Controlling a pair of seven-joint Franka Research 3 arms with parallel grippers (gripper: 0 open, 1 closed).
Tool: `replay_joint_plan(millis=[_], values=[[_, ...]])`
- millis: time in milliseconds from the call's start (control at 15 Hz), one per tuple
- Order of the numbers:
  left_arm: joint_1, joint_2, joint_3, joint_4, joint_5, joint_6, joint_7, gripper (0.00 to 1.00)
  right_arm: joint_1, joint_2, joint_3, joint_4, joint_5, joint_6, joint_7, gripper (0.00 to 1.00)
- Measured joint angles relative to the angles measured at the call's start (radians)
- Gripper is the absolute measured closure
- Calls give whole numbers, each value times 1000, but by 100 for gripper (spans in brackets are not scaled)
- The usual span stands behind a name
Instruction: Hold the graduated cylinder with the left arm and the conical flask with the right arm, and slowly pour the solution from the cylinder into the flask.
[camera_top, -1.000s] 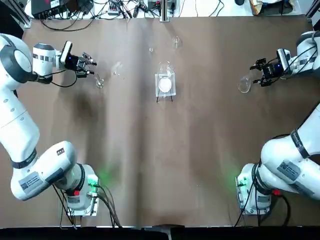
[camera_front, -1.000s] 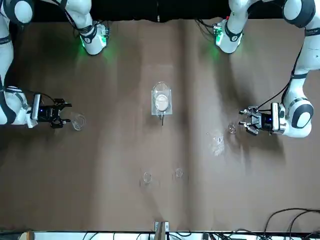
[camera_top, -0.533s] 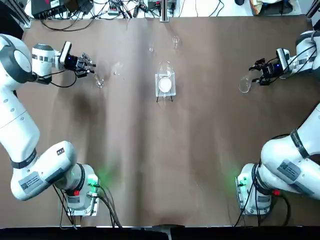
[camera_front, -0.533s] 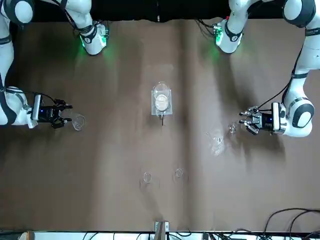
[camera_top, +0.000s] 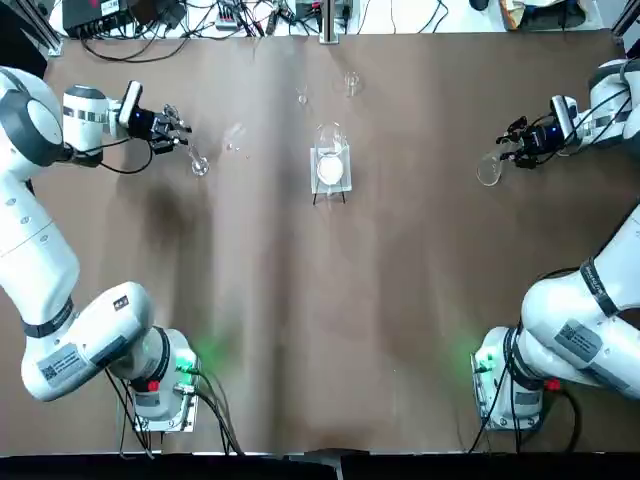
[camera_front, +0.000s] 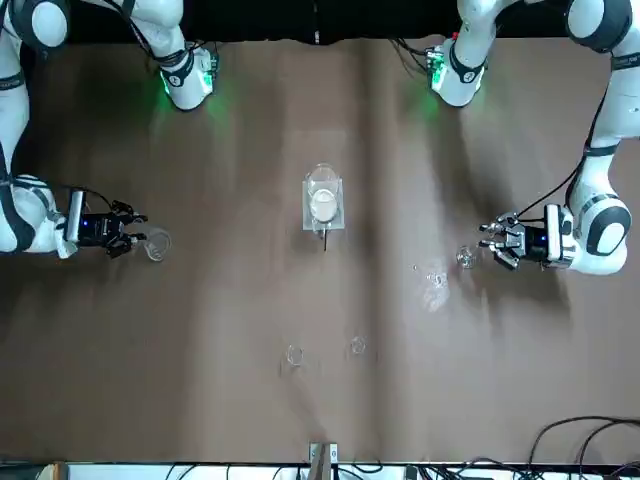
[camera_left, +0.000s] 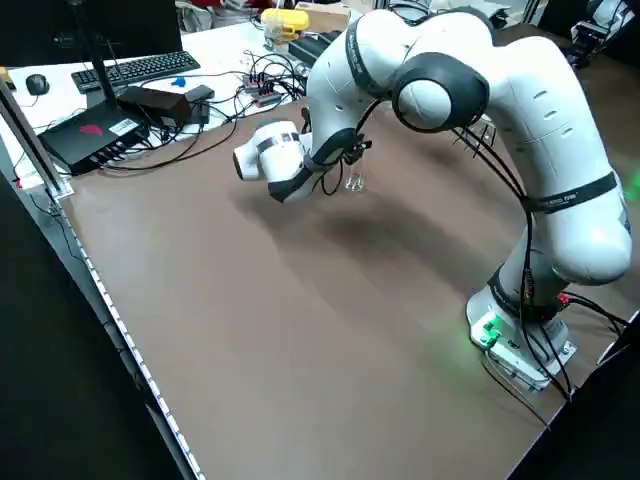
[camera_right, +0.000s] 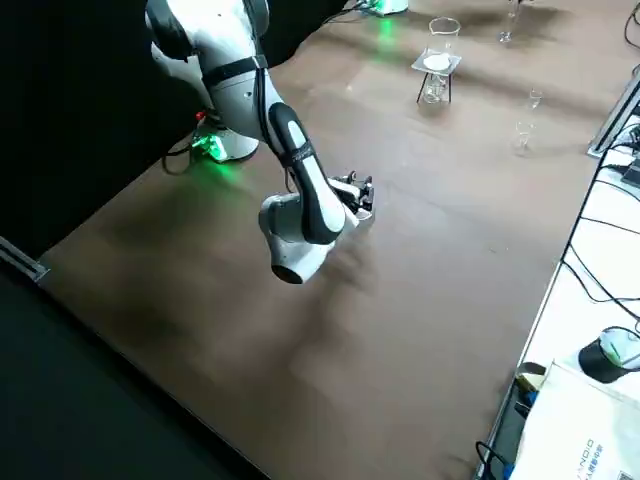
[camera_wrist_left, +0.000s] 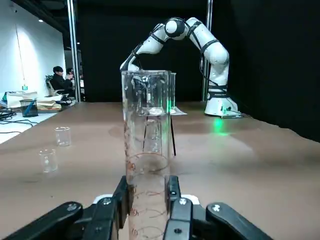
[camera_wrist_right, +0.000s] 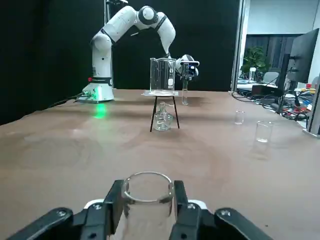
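Note:
The graduated cylinder (camera_wrist_left: 146, 125) stands upright on the brown table at the far left, showing as a small glass glint (camera_top: 198, 163) in the top view. My left gripper (camera_top: 178, 130) reaches in level from the left. Its fingers (camera_wrist_left: 122, 196) press the tube's middle from both sides. At the far right stands the conical flask (camera_top: 489, 172), with my right gripper (camera_top: 512, 145) beside it. In the right wrist view its fingers (camera_wrist_right: 116, 200) are still closing on the flask's neck (camera_wrist_right: 147, 182). In the front view the cylinder (camera_front: 465, 257) and the flask (camera_front: 157, 243) both rest on the table.
A wide beaker on a white square stand (camera_top: 330, 167) sits at the table's centre, between the two arms. Two small beakers (camera_top: 352, 82) (camera_top: 302, 98) stand near the far edge. Cables and electronics lie beyond that edge. A person sits in the room's background.
Both grippers' fingers were spread wide around the glassware and have since come closer together, the left shut on the cylinder and the right still closing on the flask's neck. Neither vessel has moved.

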Motion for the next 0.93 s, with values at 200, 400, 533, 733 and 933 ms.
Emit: replay_joint_plan(millis=[200,400,533,733,933], values=[[-2,-41,-4,0,0,0,-34,66,2,-1,0,1,1,3,0,61],[-6,-80,-9,0,0,0,-53,66,2,-1,0,3,1,5,0,61],[-10,-110,-19,1,0,0,-95,66,3,-3,0,5,2,8,0,61],[-25,-158,-34,1,0,0,-154,66,21,-25,0,27,2,13,13,61],[-62,-202,-36,1,0,17,-213,66,64,-112,-1,45,1,26,34,61]])
